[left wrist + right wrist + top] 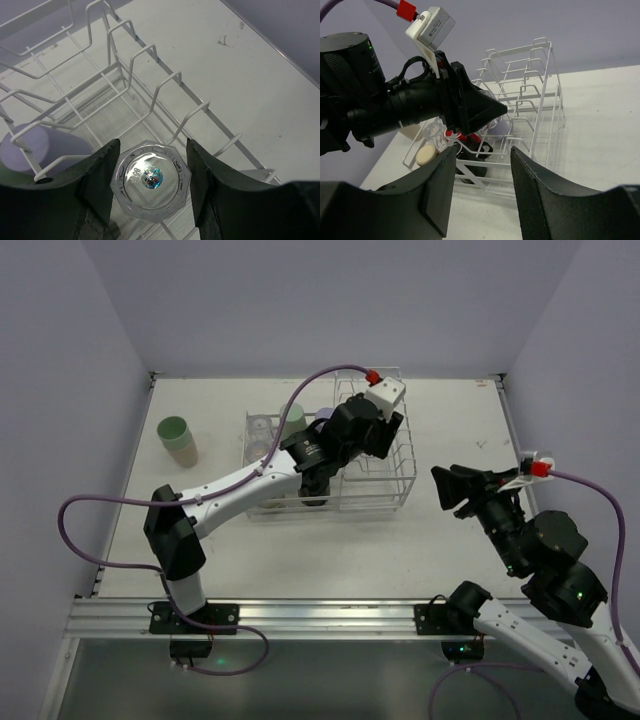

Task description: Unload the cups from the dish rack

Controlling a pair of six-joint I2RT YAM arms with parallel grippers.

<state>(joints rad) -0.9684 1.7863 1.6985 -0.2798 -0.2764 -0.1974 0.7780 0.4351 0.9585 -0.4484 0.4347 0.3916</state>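
Our left tool (151, 150) pinches a clear glass (151, 181), low centre, among the wires of the dish rack (385, 475); we fear a tilted lift snags them. Our right tool (483, 150) is spread, empty.

Legible text: none in any of my three views.
Label carrier: clear octagonal glass (150, 197), seen end-on by my left wrist camera.
Label: small iridescent sticker (151, 178) at the centre of the glass base.
Label print: dark characters on the sticker, too small and too washed out by glare for me to read.
Moulded mark: pale raised characters (134, 175) on the glass base, just beside the sticker; not legible.
Brand, numbers: cannot tell.
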